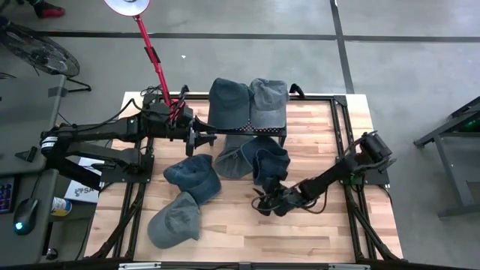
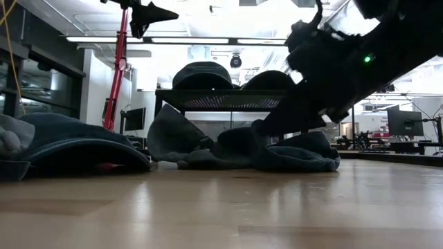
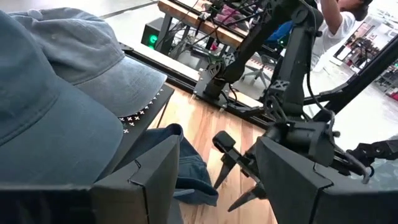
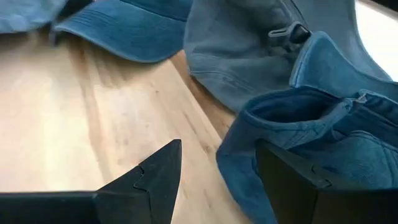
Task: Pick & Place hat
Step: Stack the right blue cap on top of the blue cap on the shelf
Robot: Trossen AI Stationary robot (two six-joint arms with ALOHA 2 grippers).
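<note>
Several blue-grey denim caps lie on the wooden table: one dark blue [image 1: 271,162] [image 4: 323,124], a greyer one [image 1: 235,158] [image 4: 249,56] beside it, two more [image 1: 193,177] [image 1: 174,219] toward the near left. Two caps [image 1: 229,100] [image 1: 268,100] [image 3: 56,93] sit on top of a black rack [image 1: 255,133] at the far side. My right gripper [image 1: 265,196] [image 4: 217,168] is open, low at the dark blue cap's near edge, whose rim [image 4: 233,152] stands between the fingers. My left gripper [image 1: 204,138] [image 3: 217,149] is open, hovering by the rack's left end. My right gripper has one finger [image 4: 292,180] right against the dark blue cap's near rim [image 4: 249,118], coming at a slant from the table's right side. That finger hides the spot, so I cannot tell whether it touches. The cap rests crumpled on the table.
A red lamp pole [image 1: 154,56] [image 2: 116,69] rises at the rack's far left corner. The black table frame [image 1: 346,124] runs along the edges. Bare wood [image 1: 240,232] lies along the near edge, in front of the right gripper. The right arm [image 2: 346,62] fills the low view's upper right.
</note>
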